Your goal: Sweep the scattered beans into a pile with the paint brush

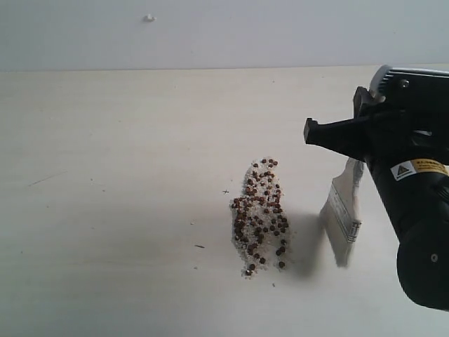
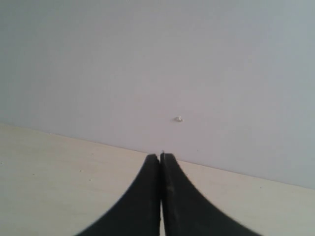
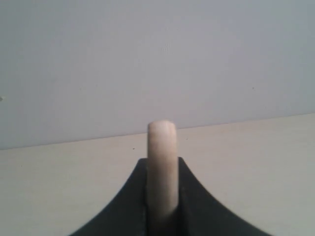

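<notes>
The beans (image 1: 260,216) lie in a long narrow heap near the table's middle, dark reddish-brown mixed with whitish grains. A few stragglers sit at the heap's near end. The paint brush (image 1: 343,213) hangs to the right of the heap, bristles down near the table, apart from the beans. My right gripper (image 1: 361,151) is shut on its pale wooden handle (image 3: 162,167), whose rounded end pokes out between the jaws. My left gripper (image 2: 160,158) is shut with nothing in it, and does not show in the exterior view.
The pale wooden table (image 1: 112,210) runs back to a grey wall (image 1: 210,35) with a small white speck (image 1: 149,17). My right arm's black body (image 1: 414,210) fills the right edge.
</notes>
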`<state>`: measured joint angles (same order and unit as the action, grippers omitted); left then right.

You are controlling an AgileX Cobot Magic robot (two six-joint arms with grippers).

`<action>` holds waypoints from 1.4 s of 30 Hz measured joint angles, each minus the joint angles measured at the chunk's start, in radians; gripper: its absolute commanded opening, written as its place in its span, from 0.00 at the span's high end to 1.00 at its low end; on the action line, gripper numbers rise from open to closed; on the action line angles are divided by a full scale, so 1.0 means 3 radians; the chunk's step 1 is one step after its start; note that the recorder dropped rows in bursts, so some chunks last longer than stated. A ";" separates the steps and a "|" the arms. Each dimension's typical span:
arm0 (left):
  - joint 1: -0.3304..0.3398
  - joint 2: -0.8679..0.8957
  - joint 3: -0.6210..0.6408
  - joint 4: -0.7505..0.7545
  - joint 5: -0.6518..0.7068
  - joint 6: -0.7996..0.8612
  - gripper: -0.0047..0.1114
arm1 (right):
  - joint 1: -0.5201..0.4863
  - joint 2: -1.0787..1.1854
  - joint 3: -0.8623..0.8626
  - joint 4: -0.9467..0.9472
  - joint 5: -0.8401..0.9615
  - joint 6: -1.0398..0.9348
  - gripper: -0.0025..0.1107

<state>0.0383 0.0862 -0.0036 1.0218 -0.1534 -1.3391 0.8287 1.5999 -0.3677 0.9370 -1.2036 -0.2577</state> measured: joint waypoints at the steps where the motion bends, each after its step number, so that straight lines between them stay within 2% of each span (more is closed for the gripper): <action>1: 0.0000 0.0000 0.0000 0.0000 0.0000 0.0000 0.96 | 0.0000 0.0013 0.0000 0.0018 0.0000 0.0000 0.98; 8: 0.0000 0.0000 0.0000 0.0000 0.0000 0.0000 0.96 | 0.0000 0.0061 0.0000 0.0239 -0.0012 -0.0217 0.98; 22: 0.0000 0.0000 0.0000 0.0000 0.0000 0.0000 0.96 | 0.0000 0.0007 0.0000 0.0261 -0.0012 -0.0237 0.98; 27: 0.0000 0.0000 0.0000 0.0000 0.0000 0.0000 0.96 | -0.0024 -0.0060 0.0037 -0.0270 -0.0012 -0.0563 0.98; 33: 0.0000 0.0000 0.0000 0.0000 0.0000 0.0000 0.96 | -0.0360 -0.0110 -0.0037 -0.0845 0.0013 -0.0791 0.98; 39: 0.0000 0.0000 0.0000 0.0000 0.0000 0.0000 0.96 | -0.0962 -0.0110 -0.0071 -0.1794 0.0214 -0.0309 0.98; 42: 0.0000 0.0000 0.0000 0.0000 0.0000 0.0000 0.96 | -0.1308 -0.0110 -0.0226 -0.2426 0.0519 0.0033 0.98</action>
<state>0.0383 0.0862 -0.0036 1.0218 -0.1534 -1.3391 0.4364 1.5670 -0.4355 0.2092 -1.0478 -0.2477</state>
